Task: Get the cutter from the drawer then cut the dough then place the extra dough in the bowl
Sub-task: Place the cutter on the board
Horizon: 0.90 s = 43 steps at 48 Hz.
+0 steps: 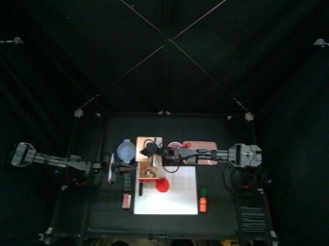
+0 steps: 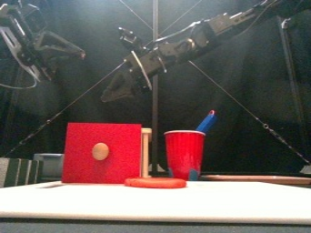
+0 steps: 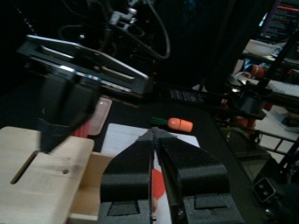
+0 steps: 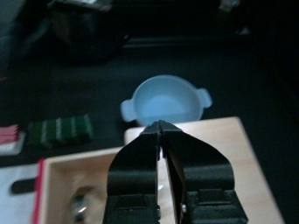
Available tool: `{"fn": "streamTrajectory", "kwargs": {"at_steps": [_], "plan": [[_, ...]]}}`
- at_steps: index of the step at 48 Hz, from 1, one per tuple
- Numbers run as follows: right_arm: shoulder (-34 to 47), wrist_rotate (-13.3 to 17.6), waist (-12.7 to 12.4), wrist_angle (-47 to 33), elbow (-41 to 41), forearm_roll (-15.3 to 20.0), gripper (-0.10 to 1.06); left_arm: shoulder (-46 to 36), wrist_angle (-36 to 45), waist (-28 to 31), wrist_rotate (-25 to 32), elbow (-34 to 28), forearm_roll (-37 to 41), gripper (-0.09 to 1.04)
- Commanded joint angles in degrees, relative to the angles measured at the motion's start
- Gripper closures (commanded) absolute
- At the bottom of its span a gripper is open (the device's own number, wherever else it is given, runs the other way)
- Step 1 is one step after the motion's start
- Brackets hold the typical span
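The pale wooden box (image 2: 145,153) shows its red drawer front (image 2: 102,153) and stands at the white board's (image 2: 158,196) left end. In the right wrist view the drawer (image 4: 140,171) is pulled out, with the metal cutter (image 4: 79,206) lying in it. A flat red dough disc (image 2: 155,182) rests on the board. Left of the box sits the blue-grey bowl (image 4: 166,98). My right gripper (image 1: 152,151) hangs shut and empty above the box. My left gripper (image 1: 118,165) is also shut, just left of the box.
A red cup (image 2: 185,153) holding a blue knife (image 2: 206,121) stands behind the board, right of the box. The dark green sushi roll (image 4: 59,131) lies beside the bowl. An orange toy (image 3: 177,124) lies near the board's front right.
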Motion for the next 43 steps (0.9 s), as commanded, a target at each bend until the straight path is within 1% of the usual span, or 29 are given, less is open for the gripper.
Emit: {"fn": "streamTrajectory", "kwargs": {"at_steps": [1,5,10,14,19,25,29,36,43], "plan": [[-3.5,-0.1,2.8,6.9,-0.8,2.7,0.54,0.0,-0.5,0.4,0.8,-0.7,0.3,0.48],[-3.5,-0.2,3.9,10.2,-1.1,5.4,0.40,0.0,-0.5,0.7,1.6,-0.6,0.3,0.47],[-3.3,-0.2,4.2,12.6,-1.2,8.1,0.26,0.0,-0.6,1.2,2.2,-0.5,0.3,0.46],[-3.2,-0.1,4.2,12.7,-0.8,9.1,0.20,0.0,-0.5,1.5,2.5,-0.4,0.3,0.45],[-3.0,-0.2,4.3,12.7,-0.6,9.1,0.19,-0.1,-0.5,1.7,2.5,-0.2,0.3,0.40],[-2.8,-0.2,4.3,13.3,-0.4,9.4,0.18,0.0,-0.5,1.7,2.5,-0.1,0.2,0.30],[-2.7,-0.2,4.3,14.2,-0.2,9.4,0.17,-0.1,-0.5,1.7,2.5,-0.1,0.2,0.27],[-1.9,-0.2,4.4,16.5,-0.2,9.3,0.16,0.0,-0.5,1.7,2.5,-0.1,0.3,0.26],[-0.3,-0.3,4.0,17.0,-0.5,8.7,0.16,-0.1,-0.5,1.7,2.6,-0.1,0.4,0.26]]}}
